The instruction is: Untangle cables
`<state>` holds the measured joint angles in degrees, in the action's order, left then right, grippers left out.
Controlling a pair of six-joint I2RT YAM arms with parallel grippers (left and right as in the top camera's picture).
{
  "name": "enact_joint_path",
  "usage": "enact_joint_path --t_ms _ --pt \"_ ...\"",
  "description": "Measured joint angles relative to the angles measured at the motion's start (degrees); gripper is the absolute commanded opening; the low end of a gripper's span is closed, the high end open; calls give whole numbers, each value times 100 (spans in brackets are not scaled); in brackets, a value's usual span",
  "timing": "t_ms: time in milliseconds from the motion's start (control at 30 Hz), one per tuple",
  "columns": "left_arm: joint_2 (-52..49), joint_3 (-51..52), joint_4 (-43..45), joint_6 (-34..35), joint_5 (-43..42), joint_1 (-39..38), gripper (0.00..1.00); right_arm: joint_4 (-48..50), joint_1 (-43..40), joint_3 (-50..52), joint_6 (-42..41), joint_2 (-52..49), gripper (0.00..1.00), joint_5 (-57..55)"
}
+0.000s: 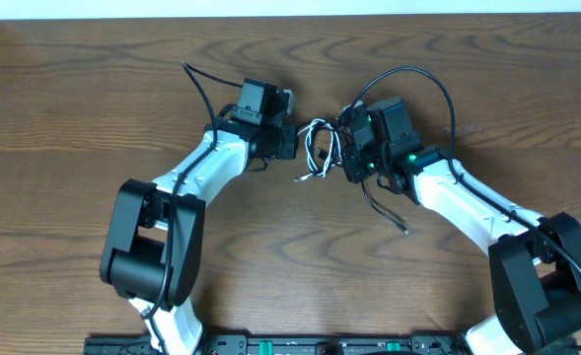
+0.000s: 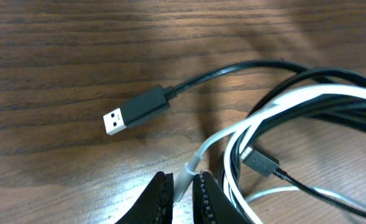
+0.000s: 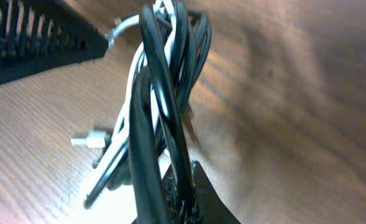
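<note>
The cables point(image 1: 320, 148) lay in one tangled bunch on the counter point(image 1: 93, 89), about midway between its left and right edges and nearer the far edge than the near one. The bunch sat directly between the two claws.

The left claw point(image 2: 184, 194) was nearly closed. Its fingers point(image 2: 161, 199) stood on either side of the white cable point(image 2: 307, 99) at the stiff sleeve near one end, and they appeared to pinch it there. From that claw the loops ran off toward the right arm. The black cable point(image 2: 232, 70) crossed over and under the white one, and its flat USB plug point(image 2: 136, 113) lay free on the wood, apart from the fingers. A smaller dark plug point(image 2: 260, 163) rested inside the loops.

The right claw point(image 3: 178, 190) was closed on the strands of the black cable, which rose from it twisted around one another with the white cable woven in. A white plug point(image 3: 89, 141) hung loose to one side.

The long axis of the tangle ran roughly across the line from claw to claw, toward the near edge. Each arm was at its own side of the bunch and neither was clearly nearer. In my judgement the coming move depended on this line: pulling the claws apart along it would tighten the crossings, while slack and a sideways lead might free the black plug.
</note>
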<state>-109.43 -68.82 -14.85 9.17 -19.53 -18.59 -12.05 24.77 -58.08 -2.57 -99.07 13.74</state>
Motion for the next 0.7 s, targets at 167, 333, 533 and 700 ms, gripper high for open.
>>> enact_joint_path --t_ms 167,333,533,700 --pt "-105 0 63 0 17 -2 15 -334 0 0 -186 0 5 2" --pt "-105 0 190 0 17 -2 16 -551 0 0 -518 0 42 15" --pt "-105 0 247 0 17 -2 15 -1049 -13 -4 -1036 0 51 42" --pt "-105 0 251 0 20 -2 16 -1259 -103 -4 -1690 0 49 219"
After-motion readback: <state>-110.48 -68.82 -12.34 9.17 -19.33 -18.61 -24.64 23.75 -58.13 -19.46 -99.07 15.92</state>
